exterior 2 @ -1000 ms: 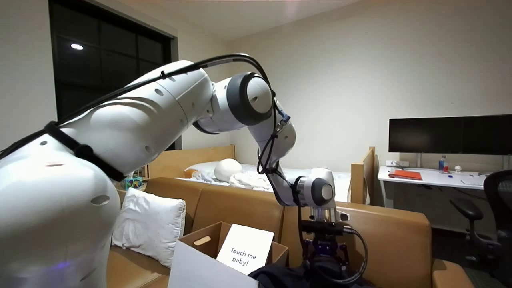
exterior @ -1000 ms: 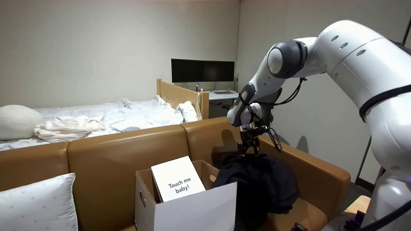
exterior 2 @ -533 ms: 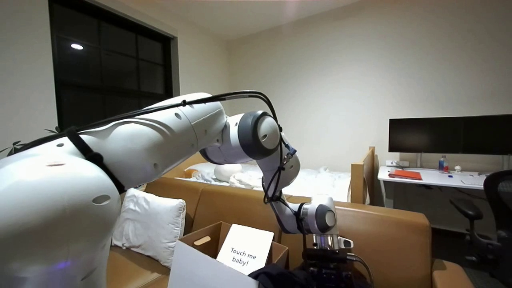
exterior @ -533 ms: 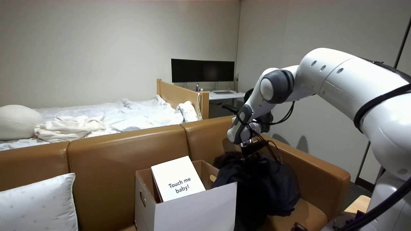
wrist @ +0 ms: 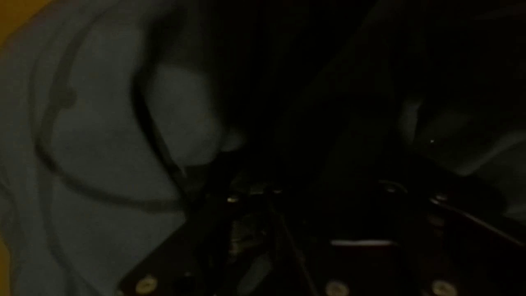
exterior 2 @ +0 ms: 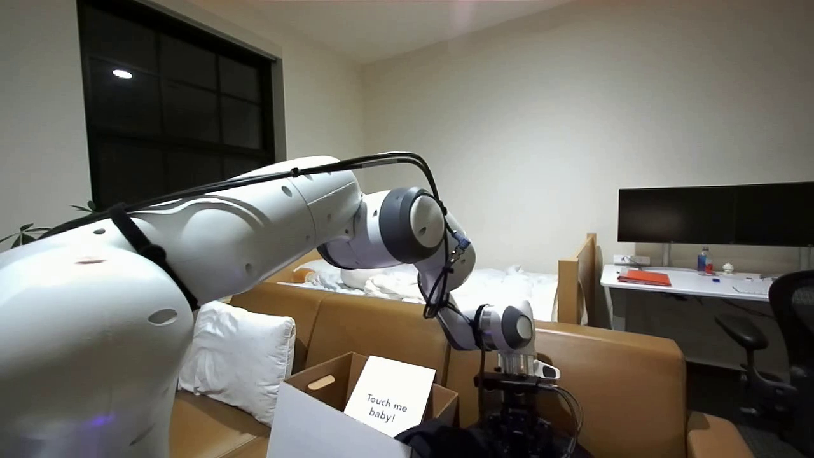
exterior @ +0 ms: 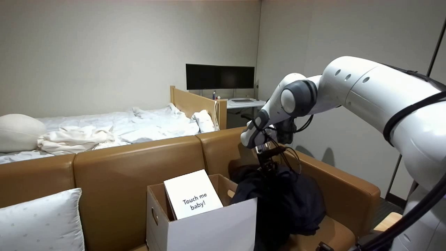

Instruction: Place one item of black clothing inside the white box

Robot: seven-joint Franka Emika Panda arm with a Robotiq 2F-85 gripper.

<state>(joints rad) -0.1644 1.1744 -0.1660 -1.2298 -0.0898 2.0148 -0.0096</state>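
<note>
A heap of black clothing (exterior: 296, 205) lies on the sofa, right beside the white box (exterior: 212, 228). My gripper (exterior: 270, 171) reaches down into the top of this heap. Dark cloth hides its fingertips in one exterior view. In an exterior view, the edge of the clothing (exterior 2: 442, 439) shows at the box's near corner, below the gripper (exterior 2: 524, 439). The wrist view is very dark: cloth (wrist: 102, 144) fills the left side, and the space between the fingers is black, so I cannot see whether fabric is pinched. The box stands with its top uncovered.
A white "Touch me baby!" panel (exterior: 193, 195) leans inside the box and sticks up over its rim. The brown sofa's backrest (exterior: 139, 167) rises behind, and its armrest (exterior: 334, 177) stands beyond the heap. A white pillow (exterior: 41, 219) sits farther along the sofa.
One second ago the fingers hung spread at the top of the heap. My gripper sank into the clothing, then rose and tilted slightly; its tips are now hidden. The box has not moved.
</note>
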